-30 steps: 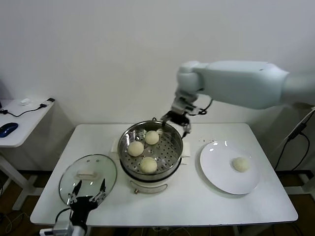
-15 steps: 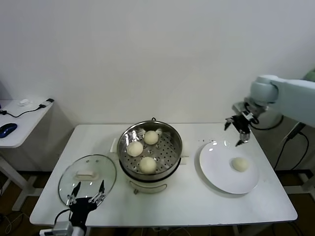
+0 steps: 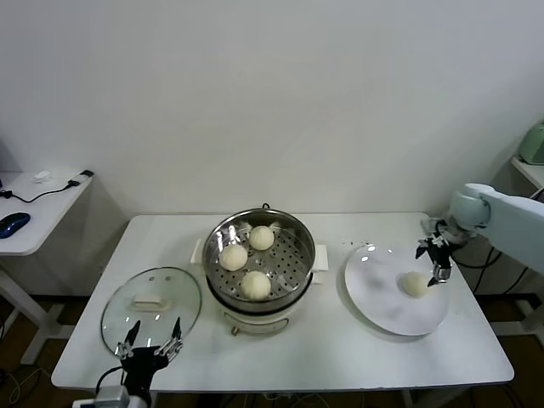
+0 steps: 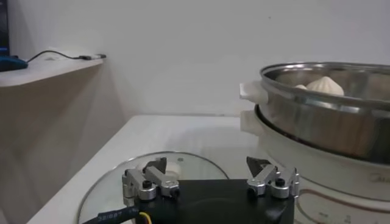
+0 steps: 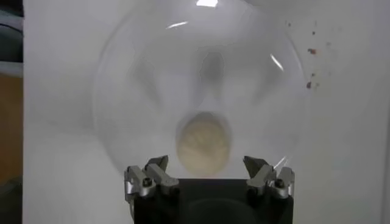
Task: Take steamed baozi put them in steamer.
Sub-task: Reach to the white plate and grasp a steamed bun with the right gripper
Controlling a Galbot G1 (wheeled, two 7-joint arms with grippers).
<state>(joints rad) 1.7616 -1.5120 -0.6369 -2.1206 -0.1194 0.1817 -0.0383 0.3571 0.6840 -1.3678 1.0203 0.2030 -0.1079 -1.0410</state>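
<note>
- A white table point(image 3: 340, 357) stands against a plain white wall.
- Frame centre: the round shiny stainless-steel steamer point(image 3: 260, 258) holds three cream-white baozi.
- Right of frame: the last cream-white round baozi point(image 3: 415, 284) sits on a flat white plate point(image 3: 382, 306).
- The right gripper point(image 3: 433, 259) hovers just beside this bun, jaws apart and empty.
- The left gripper point(image 3: 150, 347) idles, jaws apart, near the round glass lid point(image 3: 151, 304).
- Risk: an off-centre descent could nudge the soft bun across the smooth plate.

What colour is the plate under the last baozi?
Plain white plate, clearest in the head view.

Cream baozi point(image 3: 415, 284), white plate point(image 3: 382, 297), steel steamer point(image 3: 293, 280).
</note>
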